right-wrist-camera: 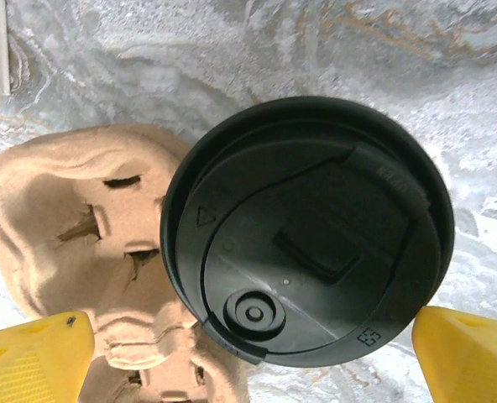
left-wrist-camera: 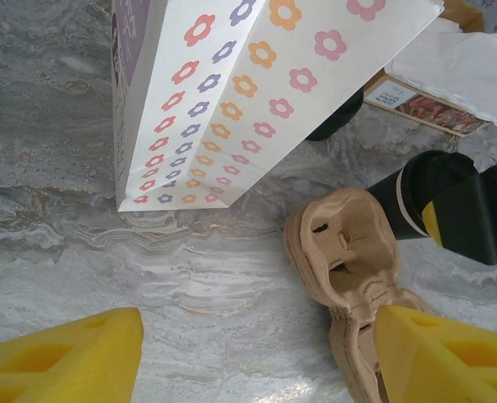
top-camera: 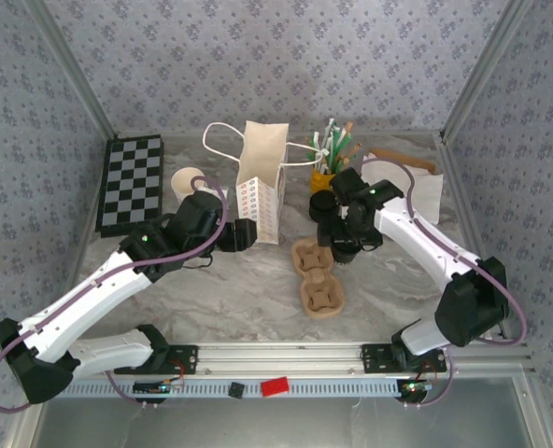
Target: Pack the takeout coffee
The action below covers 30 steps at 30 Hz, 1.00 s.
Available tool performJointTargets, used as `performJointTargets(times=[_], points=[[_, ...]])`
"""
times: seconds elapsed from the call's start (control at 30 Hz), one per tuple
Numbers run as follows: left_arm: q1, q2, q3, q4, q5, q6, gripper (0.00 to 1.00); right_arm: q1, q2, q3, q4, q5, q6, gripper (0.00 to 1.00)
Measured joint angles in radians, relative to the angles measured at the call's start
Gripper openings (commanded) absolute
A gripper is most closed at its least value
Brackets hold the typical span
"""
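Bright, even overhead light, soft shadows, sharp focus — near yellow tool tips blurred

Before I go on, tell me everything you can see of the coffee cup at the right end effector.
The takeout coffee is a dark paper cup under a round black plastic lid with a raised rim, a round boss and a rectangular dent; the lid looks seated. It stands lid up at the edge of the pulp cup carrier, overlapping its nearest pocket; whether it sits in that pocket is unclear. The right end effector straddles it, fingers spread wide.
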Motion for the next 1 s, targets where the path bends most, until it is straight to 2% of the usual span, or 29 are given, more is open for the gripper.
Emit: performJointTargets(times=[0.47,0.77,1.0], points=[[0.004,-0.021,-0.018,0.000,0.000,-0.001,0.73,0.143,-0.077,-0.048,0.024,0.008,0.161,0.98],[0.005,-0.038,-0.018,0.000,0.000,-0.001,0.73,0.092,-0.117,0.006,-0.097,0.039,0.108,0.97],[0.005,-0.042,-0.019,0.000,-0.001,-0.002,0.73,0.064,-0.018,0.101,-0.131,0.054,-0.012,0.96]])
